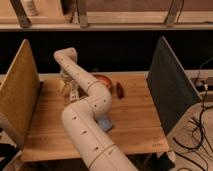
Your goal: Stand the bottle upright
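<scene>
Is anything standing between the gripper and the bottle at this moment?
Nothing visible does. The gripper, open, hangs at the back left of the table, right beside the pale bottle and partly hiding it. The orange bowl and the dark red object sit off to the side, out of the way.
</scene>
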Controlling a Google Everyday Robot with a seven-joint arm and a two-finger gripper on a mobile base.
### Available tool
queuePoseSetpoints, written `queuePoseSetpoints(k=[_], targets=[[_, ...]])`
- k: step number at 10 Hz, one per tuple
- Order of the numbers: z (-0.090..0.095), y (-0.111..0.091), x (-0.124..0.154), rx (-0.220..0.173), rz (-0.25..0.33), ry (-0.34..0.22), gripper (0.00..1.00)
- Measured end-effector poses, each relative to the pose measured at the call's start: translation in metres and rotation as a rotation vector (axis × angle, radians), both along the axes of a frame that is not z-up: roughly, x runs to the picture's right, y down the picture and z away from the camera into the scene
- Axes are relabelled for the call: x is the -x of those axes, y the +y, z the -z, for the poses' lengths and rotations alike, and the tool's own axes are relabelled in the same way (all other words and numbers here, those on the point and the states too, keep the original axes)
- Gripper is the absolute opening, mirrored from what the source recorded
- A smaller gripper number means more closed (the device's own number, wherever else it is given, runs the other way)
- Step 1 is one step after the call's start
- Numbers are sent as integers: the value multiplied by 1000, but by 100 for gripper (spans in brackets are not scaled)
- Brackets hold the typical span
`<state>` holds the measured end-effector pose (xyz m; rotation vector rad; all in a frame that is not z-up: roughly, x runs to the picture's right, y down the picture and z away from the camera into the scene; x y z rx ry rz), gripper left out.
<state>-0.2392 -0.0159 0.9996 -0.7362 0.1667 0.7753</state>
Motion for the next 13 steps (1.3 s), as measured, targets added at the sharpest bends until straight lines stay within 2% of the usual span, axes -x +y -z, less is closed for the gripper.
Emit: queuePoseSetpoints(k=[2,3,5,8,9,11,13], targets=[[-1,-8,3,-28,-4,-8,80],[-5,-20,10,-68,-41,-33,80],[-9,-32,14,-103,-92,-64,80],[-8,-31,18,-102,-90,-67,80],[-9,-31,14,-104,-74,-50,80],[-13,-41,-7,-155,-11,45,80],[-16,-52,-28,-198,26,148,80]])
